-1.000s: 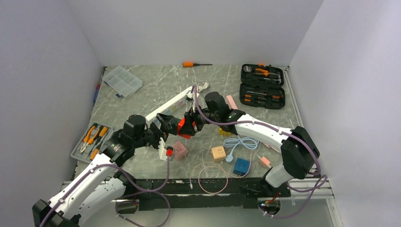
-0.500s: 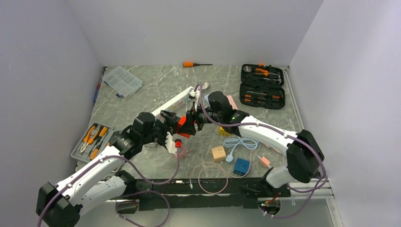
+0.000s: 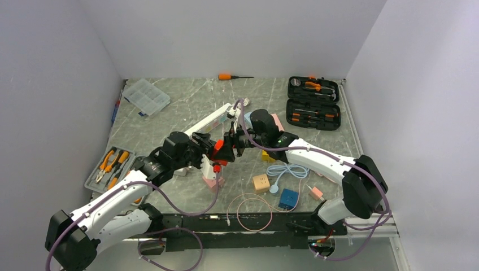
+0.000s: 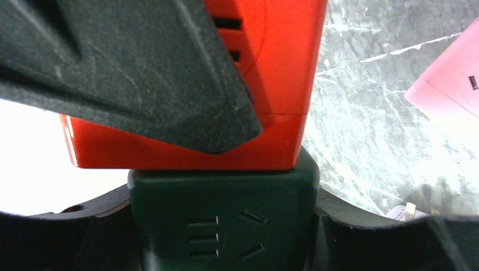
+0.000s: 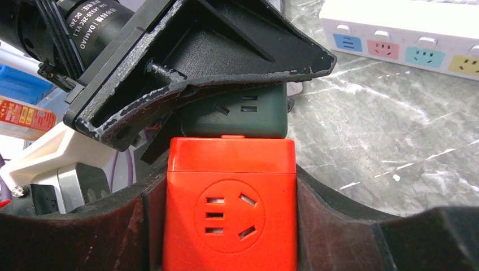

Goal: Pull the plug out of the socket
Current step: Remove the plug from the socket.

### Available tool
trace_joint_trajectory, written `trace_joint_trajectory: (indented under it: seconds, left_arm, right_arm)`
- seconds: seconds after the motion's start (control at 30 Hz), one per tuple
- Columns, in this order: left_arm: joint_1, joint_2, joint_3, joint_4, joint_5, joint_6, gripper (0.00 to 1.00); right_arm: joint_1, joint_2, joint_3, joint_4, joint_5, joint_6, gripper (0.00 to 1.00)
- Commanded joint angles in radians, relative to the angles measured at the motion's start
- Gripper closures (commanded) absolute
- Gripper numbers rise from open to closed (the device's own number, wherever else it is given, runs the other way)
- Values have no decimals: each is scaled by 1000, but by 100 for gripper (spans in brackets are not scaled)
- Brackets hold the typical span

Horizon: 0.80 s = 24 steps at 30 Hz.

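Note:
A red socket cube [image 3: 219, 151] and a dark green plug cube [image 3: 207, 147] are joined end to end, held above the table's middle. My right gripper [image 3: 228, 148] is shut on the red cube [image 5: 230, 209], a finger on each side. My left gripper [image 3: 199, 149] is shut on the green cube [image 4: 223, 220]. In the left wrist view the red cube [image 4: 271, 84] sits flush on the green one with no gap, partly hidden by a right finger [image 4: 124, 68]. In the right wrist view the green cube [image 5: 237, 113] lies under a left finger [image 5: 186, 62].
A white power strip [image 3: 204, 125] lies just behind the grippers. A pink cube [image 3: 213, 179], a tan cube [image 3: 260, 182], a blue cube [image 3: 288, 197] and a white cable [image 3: 285, 171] lie in front. A tool case [image 3: 313, 103] is back right, a pliers tray [image 3: 108, 167] left.
My left gripper has closed around the green cube. The right arm has barely moved.

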Motion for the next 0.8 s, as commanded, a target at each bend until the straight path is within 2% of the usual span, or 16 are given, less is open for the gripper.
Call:
trace_joint_trajectory:
  seconds: [0.0, 0.3, 0.57, 0.77]
  left_arm:
    - [-11, -15, -30, 36, -21, 134, 100]
    - [150, 139, -76, 155, -22, 314, 100]
    - [190, 284, -31, 199, -41, 398, 100]
    - [210, 322, -16, 204, -61, 394, 100]
  right_arm:
    - [-20, -3, -26, 19, 18, -30, 100]
    - [-26, -92, -124, -137, 103, -57, 100]
    - [-27, -166, -190, -211, 231, -57, 100]
    - [-26, -199, -220, -260, 320, -31, 100]
